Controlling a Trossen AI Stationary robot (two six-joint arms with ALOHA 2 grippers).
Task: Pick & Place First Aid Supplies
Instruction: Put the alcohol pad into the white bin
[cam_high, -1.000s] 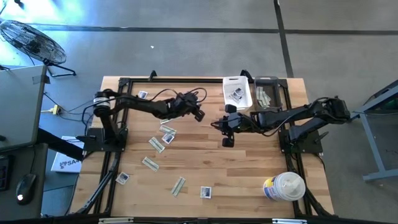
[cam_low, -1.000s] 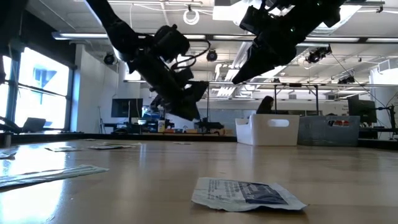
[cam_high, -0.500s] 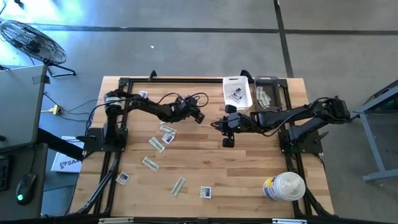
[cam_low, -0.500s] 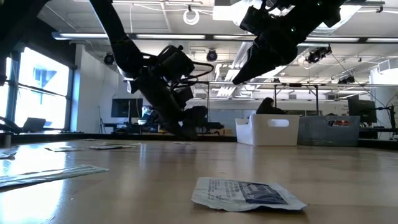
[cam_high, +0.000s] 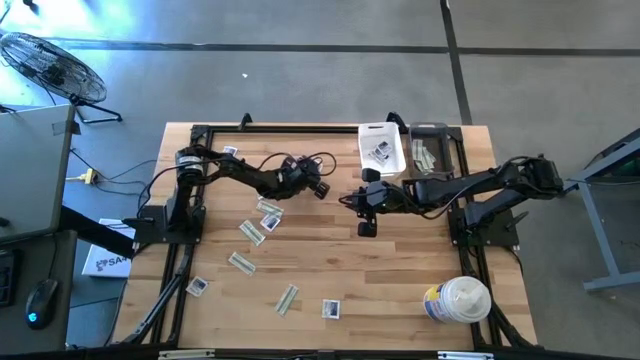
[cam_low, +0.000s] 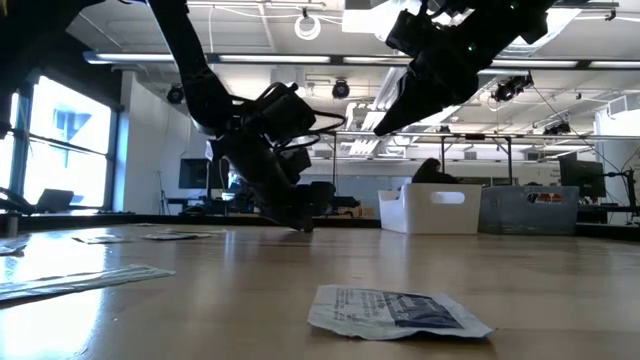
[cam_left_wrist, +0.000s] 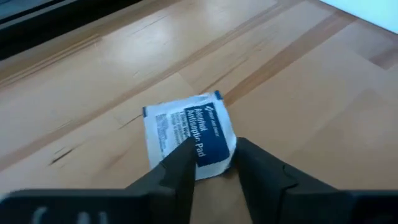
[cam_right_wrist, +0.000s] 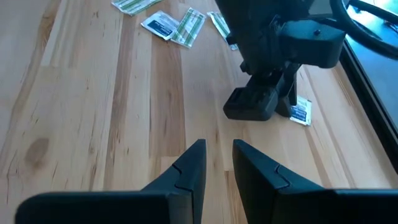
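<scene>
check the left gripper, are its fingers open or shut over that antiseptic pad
Open. In the left wrist view the left gripper shows a gap between its two fingers, which straddle the edge of the antiseptic pad lying flat on the table.

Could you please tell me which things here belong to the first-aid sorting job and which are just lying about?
Job: packets loose on the table; pad at the left gripper; white bin; grey bin.

Lying about: canister; fan; mouse.

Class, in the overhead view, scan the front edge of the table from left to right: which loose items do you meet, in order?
Square white packet → green-beige strip → square white packet → white round canister.
</scene>
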